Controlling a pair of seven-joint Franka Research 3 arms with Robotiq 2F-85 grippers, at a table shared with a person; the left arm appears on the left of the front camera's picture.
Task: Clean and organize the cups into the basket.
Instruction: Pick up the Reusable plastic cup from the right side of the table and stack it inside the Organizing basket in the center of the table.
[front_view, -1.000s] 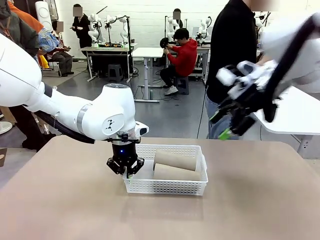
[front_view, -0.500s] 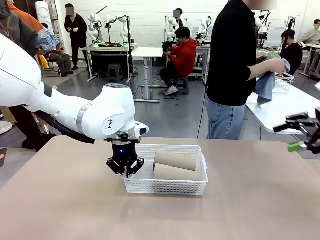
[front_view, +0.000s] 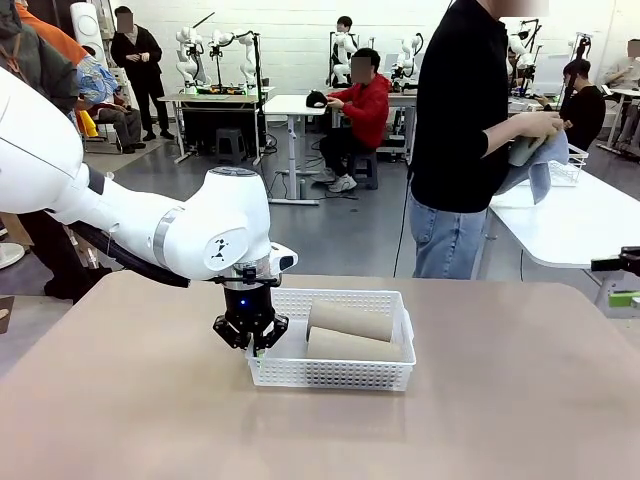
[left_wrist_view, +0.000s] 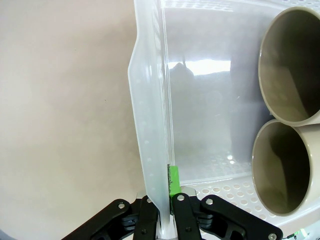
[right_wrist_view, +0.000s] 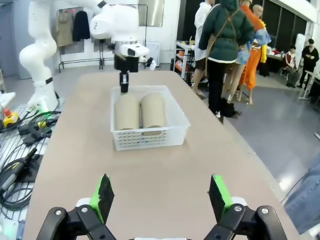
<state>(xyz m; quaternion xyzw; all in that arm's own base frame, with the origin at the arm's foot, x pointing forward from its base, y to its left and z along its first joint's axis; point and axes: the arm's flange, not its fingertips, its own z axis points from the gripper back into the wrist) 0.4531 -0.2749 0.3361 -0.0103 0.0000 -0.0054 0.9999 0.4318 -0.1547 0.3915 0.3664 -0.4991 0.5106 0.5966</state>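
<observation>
My left gripper (front_view: 255, 345) is shut tight on the left wall of the basket (front_view: 330, 382), close to its near corner. In the left wrist view, the thin white wall (left_wrist_view: 150, 100) is pinched between my fingers, with one green pad (left_wrist_view: 172, 181) pressed against its inner side. The basket sits flat on the table (front_view: 150, 420), around the middle and slightly to the left.

Two tan cups lie on their sides inside it, touching each other, one toward the far wall (front_view: 350, 320) and one toward the near wall (front_view: 355, 346). They fill the right part of the basket, and their open mouths (left_wrist_view: 292, 60) (left_wrist_view: 280, 170) face the wall I hold.

My right gripper (right_wrist_view: 161, 192) has its jaws spread wide and holds nothing. It hangs at the far right edge of the scene (front_view: 622, 281), well apart from the basket (right_wrist_view: 150, 140).

A person (front_view: 465, 120) stands at the far side of the table, turned to the right, with both hands around a grey-blue cloth (front_view: 545, 160). I cannot tell what is wrapped in it.
</observation>
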